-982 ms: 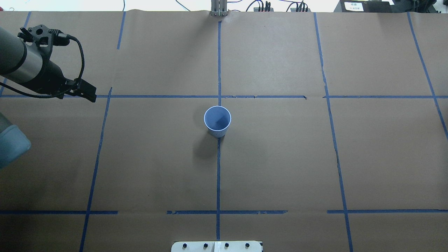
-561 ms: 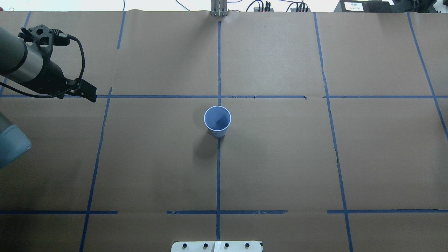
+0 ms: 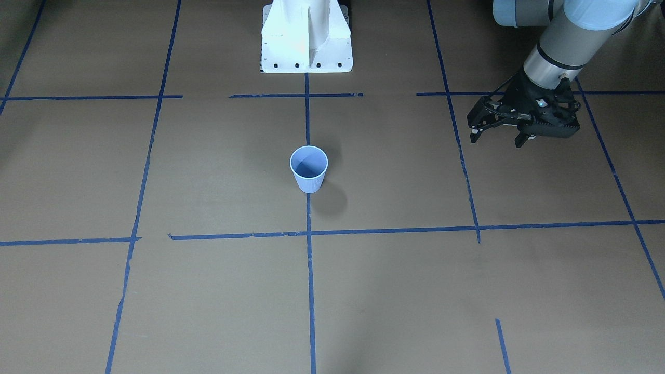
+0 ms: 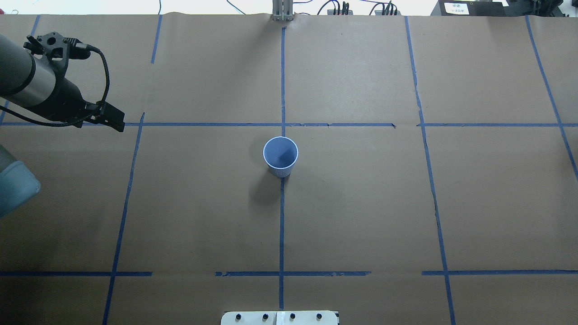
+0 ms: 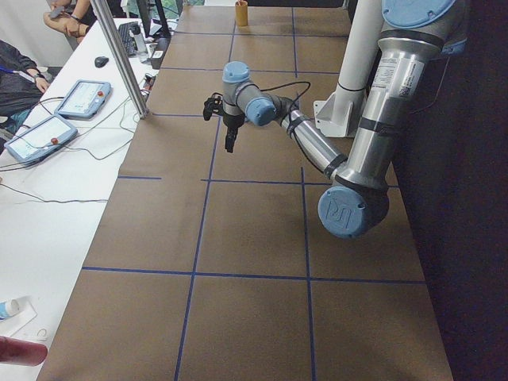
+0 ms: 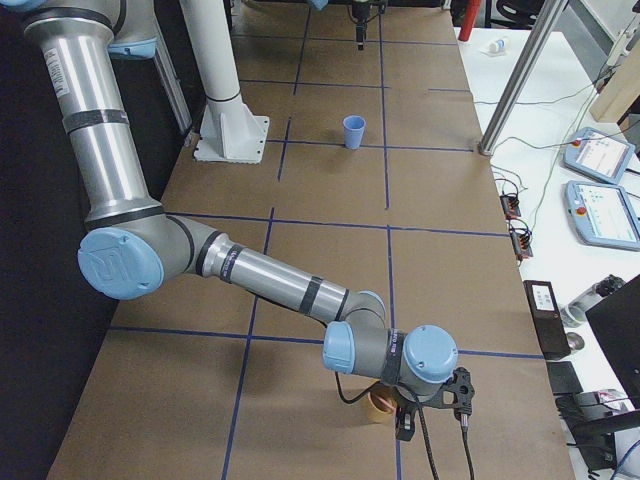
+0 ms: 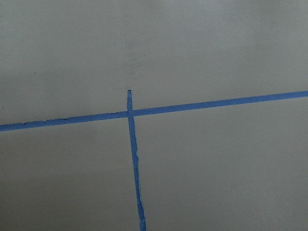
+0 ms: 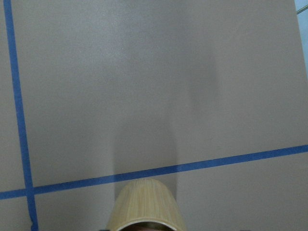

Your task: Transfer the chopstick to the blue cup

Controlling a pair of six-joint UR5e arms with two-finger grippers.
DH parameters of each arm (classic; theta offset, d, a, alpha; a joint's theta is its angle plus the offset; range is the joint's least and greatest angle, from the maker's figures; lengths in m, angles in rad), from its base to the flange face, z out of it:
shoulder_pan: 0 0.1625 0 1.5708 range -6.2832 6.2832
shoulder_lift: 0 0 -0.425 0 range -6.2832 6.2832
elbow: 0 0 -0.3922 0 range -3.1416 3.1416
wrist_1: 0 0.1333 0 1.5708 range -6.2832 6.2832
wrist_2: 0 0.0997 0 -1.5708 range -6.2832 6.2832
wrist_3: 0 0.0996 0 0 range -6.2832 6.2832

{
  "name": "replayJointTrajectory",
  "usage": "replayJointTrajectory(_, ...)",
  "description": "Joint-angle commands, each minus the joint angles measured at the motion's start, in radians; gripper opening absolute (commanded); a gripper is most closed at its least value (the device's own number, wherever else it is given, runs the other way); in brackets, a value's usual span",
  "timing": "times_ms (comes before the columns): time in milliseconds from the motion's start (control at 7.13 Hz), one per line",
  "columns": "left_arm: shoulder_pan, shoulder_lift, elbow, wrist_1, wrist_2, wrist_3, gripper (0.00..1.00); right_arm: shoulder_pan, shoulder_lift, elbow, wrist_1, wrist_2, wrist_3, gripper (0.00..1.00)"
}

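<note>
The right gripper (image 6: 405, 428) shows in only 1 view, from the table's end, tucked under its own wrist, so I can't tell how its jaws stand. Just beside those jaws a tan cup (image 6: 380, 405) is half covered by the wrist. The right wrist view cuts that cup off at the bottom edge, and only a little of its inside shows. Seen from overhead, the left gripper (image 4: 116, 123) is edge-on, its 2 fingers merging into 1 dark block, and its arm runs off the frame. Well apart from both jaws, the blue cup (image 6: 354, 131) is too small in the right-end view for any ribs to show.
</note>
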Motion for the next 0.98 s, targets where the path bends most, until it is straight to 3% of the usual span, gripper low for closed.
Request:
replayJointTrajectory(0, 0.0, -0.002, 0.0, 0.001, -0.002, -0.002, 1.0, -0.002, 0.021, -0.016, 0.001, -0.02, 0.017, 0.72)
replayJointTrajectory(421, 0.0, -0.002, 0.0, -0.001, -0.002, -0.003, 1.0, -0.002, 0.022, -0.015, 0.001, -0.021, 0.017, 0.41)
replayJointTrajectory(841, -0.002, -0.002, -0.003, -0.001, 0.0, -0.003, 1.0, 0.001, 0.04, -0.007, 0.001, -0.021, 0.019, 0.19)
